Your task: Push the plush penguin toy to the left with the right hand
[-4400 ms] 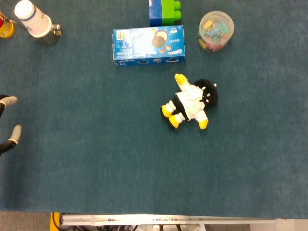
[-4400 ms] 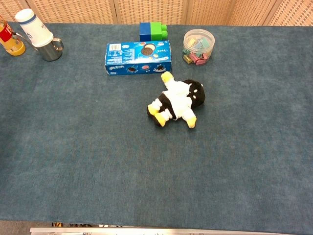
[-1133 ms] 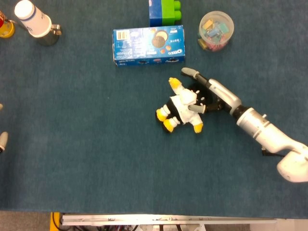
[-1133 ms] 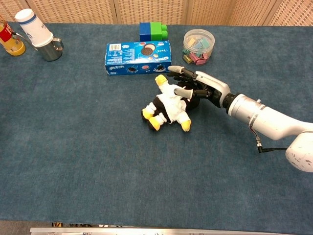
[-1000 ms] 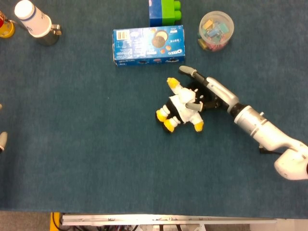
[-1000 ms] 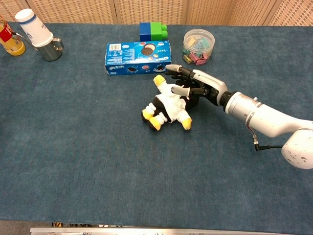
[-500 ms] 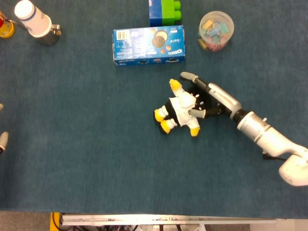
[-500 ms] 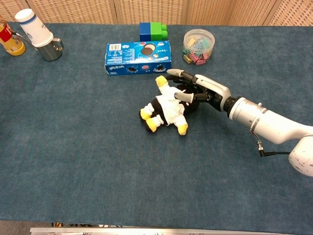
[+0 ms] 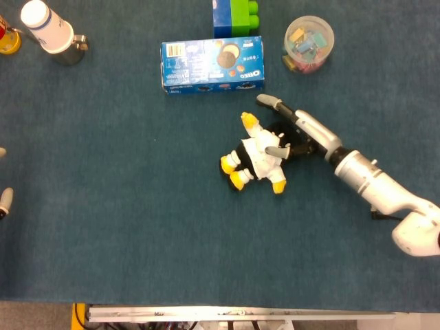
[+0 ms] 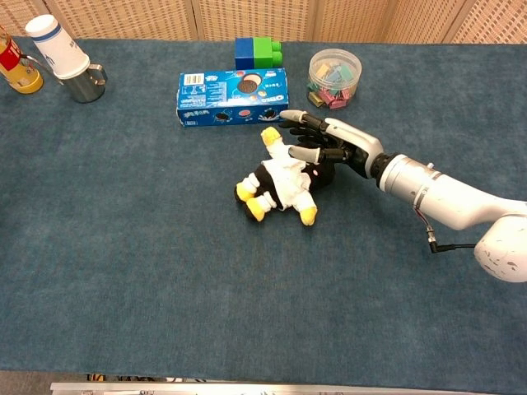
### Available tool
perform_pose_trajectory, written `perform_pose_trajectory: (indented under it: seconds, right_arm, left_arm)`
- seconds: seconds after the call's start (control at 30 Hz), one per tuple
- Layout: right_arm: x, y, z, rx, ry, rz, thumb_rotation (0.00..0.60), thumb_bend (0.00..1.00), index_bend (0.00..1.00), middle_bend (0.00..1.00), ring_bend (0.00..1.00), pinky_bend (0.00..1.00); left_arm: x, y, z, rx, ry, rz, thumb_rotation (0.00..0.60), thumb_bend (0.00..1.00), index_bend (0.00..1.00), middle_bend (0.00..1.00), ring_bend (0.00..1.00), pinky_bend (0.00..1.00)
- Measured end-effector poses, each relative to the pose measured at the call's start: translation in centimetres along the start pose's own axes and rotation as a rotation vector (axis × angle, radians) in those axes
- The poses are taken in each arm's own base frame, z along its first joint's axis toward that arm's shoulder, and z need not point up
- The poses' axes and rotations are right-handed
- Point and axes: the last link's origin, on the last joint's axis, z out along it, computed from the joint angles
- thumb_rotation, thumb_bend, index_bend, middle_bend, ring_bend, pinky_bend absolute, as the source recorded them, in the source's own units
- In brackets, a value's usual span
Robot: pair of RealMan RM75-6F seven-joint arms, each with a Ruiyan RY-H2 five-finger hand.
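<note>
My right robot hand (image 9: 292, 134) is wide, touching the penguin (image 9: 258, 155) at its 2 o'clock. The penguin lies long from 2 to 8.

The right hand (image 9: 297, 134) rests spread fingers (image 9: 269, 102) against the plush penguin toy (image 9: 258, 154) below the cookie box (image 9: 212, 64).

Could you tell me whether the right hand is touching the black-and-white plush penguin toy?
Touching. In the chest view the right hand lies against the black-and-white plush penguin toy, fingers spread over its dark head with no gap showing.
</note>
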Motion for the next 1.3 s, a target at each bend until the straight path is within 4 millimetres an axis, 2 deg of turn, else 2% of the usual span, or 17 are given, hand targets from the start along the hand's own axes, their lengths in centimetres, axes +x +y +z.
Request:
perform_pose_trajectory:
  seconds: [0.27, 0.47, 0.7, 0.97, 1.3]
  right_arm:
    - [-0.3, 0.1, -1.2, 0.02, -0.015, 0.006, 0.313, 0.0, 0.02, 0.08, 0.0, 0.0]
    - [0.6, 0.1, -3.0, 0.04, 0.02, 0.011, 0.311, 0.0, 0.02, 0.08, 0.0, 0.0]
    - [0.9, -0.3, -1.7, 0.031, 0.031, 0.0, 0.311, 0.0, 0.02, 0.08, 0.0, 0.0]
    - [-0.6, -0.1, 0.2, 0.006, -0.011, -0.015, 0.313, 0.0, 0.02, 0.08, 0.0, 0.0]
    - [-1.4, 0.2, -1.4, 0.027, -0.031, -0.009, 0.313, 0.0, 0.02, 0.08, 0.0, 0.0]
  left_arm:
    - [-0.1, -0.1, -0.1, 0.002, -0.004, -0.004, 0.6, 0.34, 0.26, 0.27, 0.22, 0.14]
    - [-0.1, -0.2, 0.0, 0.0, -0.007, -0.004, 0.6, 0.34, 0.26, 0.27, 0.22, 0.14]
    - [-0.2, -0.3, 0.1, 0.008, -0.008, -0.001, 0.6, 0.34, 0.26, 0.27, 0.22, 0.14]
    - [-0.1, -0.4, -0.1, 0.013, -0.004, 0.0, 0.6, 0.34, 0.26, 0.27, 0.22, 0.14]
    - [-0.3, -0.4, -0.3, 0.013, -0.009, -0.003, 0.6, 0.34, 0.26, 0.27, 0.22, 0.14]
